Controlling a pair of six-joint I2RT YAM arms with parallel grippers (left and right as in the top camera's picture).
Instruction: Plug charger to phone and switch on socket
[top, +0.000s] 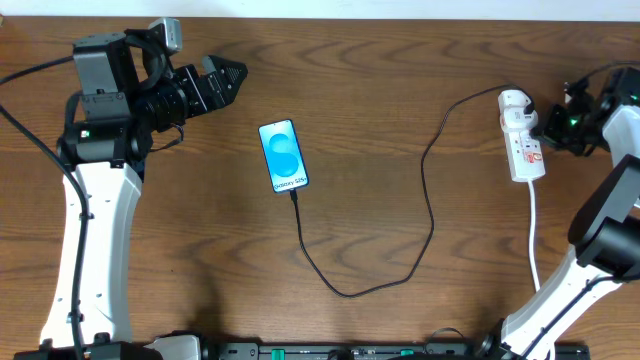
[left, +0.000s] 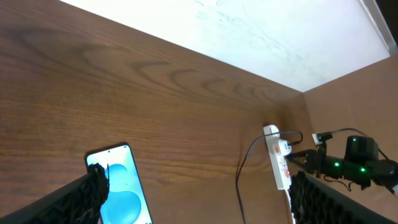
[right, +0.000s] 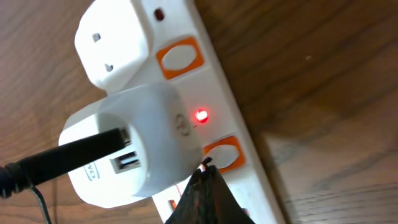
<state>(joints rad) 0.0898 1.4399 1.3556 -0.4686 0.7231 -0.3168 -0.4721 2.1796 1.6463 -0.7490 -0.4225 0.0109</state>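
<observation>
While the overhead view holds, note the phone (top: 283, 155) flat on the desk (top: 400, 60), screen up and bright blue. The charger (top: 350, 292) leaves its lower edge, loops toward the near side, then climbs across to the socket (top: 524, 150) at the right. The tip looks seated in the phone, though it is too small to be sure. Your left fingers (top: 232, 72) are spread wide and hold nothing, up and left of the phone and well apart from it. Your right fingers (top: 556, 127) are pressed together, empty, just beside the socket's flank. Left wrist view: the phone (left: 121, 186) lies low in frame between the two spread left fingers (left: 87, 196). The socket (left: 277, 158) is far off, with the right arm (left: 357, 165) next to it. Right wrist view: the right fingers (right: 202, 196) close to a single point, and the tip sits at the edge of an orange switch (right: 222, 154). A red lamp (right: 201, 115) glows just above that switch. The white adapter (right: 137, 143) sits in the strip with the charger's black plug (right: 68, 155) in its port. Judgement: the cable step looks done and the switch step is in hand, and the lit lamp suggests it has taken. Your next move calls for lifting the tip straight off the switch, without sliding the strip or nudging the adapter, then checking that the lamp is lit.
</observation>
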